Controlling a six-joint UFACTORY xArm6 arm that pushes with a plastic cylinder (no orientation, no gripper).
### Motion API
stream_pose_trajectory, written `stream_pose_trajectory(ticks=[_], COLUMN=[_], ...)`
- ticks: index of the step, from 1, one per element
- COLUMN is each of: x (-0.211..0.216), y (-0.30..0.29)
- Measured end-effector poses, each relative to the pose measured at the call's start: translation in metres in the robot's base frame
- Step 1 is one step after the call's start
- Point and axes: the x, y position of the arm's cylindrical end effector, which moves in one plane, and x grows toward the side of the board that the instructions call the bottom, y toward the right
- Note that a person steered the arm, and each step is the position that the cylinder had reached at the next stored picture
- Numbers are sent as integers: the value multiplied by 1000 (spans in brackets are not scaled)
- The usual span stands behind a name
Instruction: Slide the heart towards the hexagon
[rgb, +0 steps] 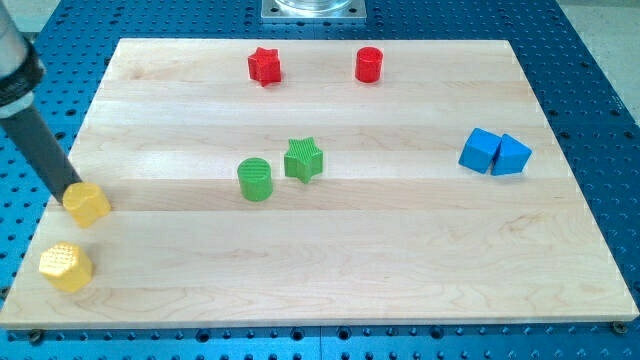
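A yellow block (88, 204), which looks like the heart, lies near the board's left edge. The yellow hexagon (66, 267) lies just below it and slightly to the left, near the bottom left corner, with a small gap between them. My dark rod comes down from the view's top left. My tip (70, 189) is at the upper left side of the yellow heart and seems to touch it.
A green cylinder (255, 179) and a green star (303, 159) sit mid-board. A red star (265, 66) and a red cylinder (369, 64) are near the top edge. Two blue blocks (494, 153) touch at the right. The wooden board (400, 260) lies on a blue perforated table.
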Motion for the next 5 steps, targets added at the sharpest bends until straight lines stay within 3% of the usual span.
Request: stream_pose_trajectory(ticks=[1, 3, 4, 5], x=[8, 70, 38, 1], y=[0, -15, -30, -10])
